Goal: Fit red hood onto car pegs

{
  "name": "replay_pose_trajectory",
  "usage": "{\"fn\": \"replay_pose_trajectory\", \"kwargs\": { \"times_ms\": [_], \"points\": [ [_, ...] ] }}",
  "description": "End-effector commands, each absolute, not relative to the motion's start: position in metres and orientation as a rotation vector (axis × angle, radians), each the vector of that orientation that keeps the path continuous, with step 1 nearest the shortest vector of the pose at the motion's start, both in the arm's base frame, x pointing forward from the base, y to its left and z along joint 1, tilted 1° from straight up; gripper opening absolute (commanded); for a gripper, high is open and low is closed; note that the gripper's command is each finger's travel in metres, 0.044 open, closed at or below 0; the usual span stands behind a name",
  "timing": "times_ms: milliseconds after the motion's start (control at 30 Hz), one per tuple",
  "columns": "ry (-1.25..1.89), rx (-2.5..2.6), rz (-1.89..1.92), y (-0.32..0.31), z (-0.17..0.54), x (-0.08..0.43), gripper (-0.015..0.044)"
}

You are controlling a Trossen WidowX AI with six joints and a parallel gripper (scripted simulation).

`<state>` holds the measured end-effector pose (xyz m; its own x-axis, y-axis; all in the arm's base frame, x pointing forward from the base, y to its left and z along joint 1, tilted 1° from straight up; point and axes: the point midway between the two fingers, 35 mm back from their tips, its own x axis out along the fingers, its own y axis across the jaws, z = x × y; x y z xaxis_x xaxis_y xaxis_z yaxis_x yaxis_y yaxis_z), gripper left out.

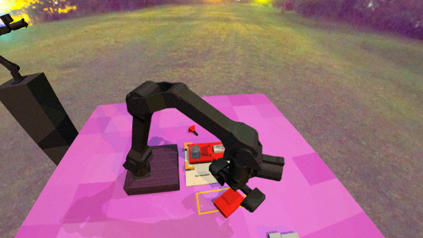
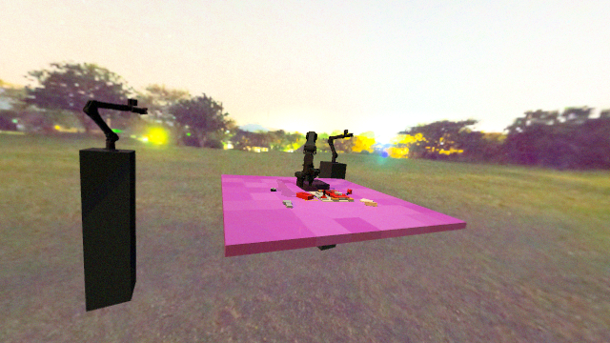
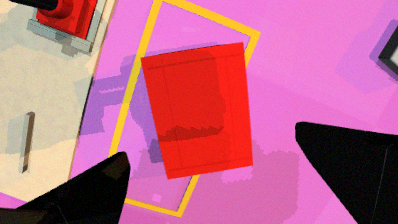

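Note:
The red hood (image 1: 229, 202) (image 2: 305, 195) (image 3: 200, 110) lies on the table, turned askew across a yellow outline (image 1: 197, 203) (image 3: 131, 90). Its corner holes cannot be made out. My gripper (image 1: 237, 192) (image 3: 212, 145) is open and empty above the hood; in the wrist view the fingertips stand wide to either side of it, near its lower end. The red chassis (image 1: 198, 158) sits in its jig, marked by an orange corner (image 1: 186, 166). The pale engine block (image 1: 218, 149) is on it. My arm covers the chassis's right end; the pegs are too small to tell.
A cream board (image 1: 196, 181) (image 3: 40, 100) with a grey bar (image 1: 202, 174) (image 3: 27, 142) and a red piece with a black stick (image 3: 65, 17) lies beside the hood. A small red item (image 1: 192, 129) lies behind the jig. Grey blocks (image 1: 287, 235) (image 2: 287, 204) are near the front edge.

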<state>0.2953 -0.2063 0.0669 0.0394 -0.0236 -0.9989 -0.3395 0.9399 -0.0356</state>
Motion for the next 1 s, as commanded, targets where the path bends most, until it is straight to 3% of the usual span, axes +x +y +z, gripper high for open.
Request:
{"fn": "replay_pose_trajectory", "kwargs": {
  "times_ms": [0,967],
  "points": [
    [1.522,-0.293,0.241,-0.207,0.064,0.295,0.044],
    [1.522,-0.293,0.241,-0.207,0.043,0.296,0.044]
  ]
}}
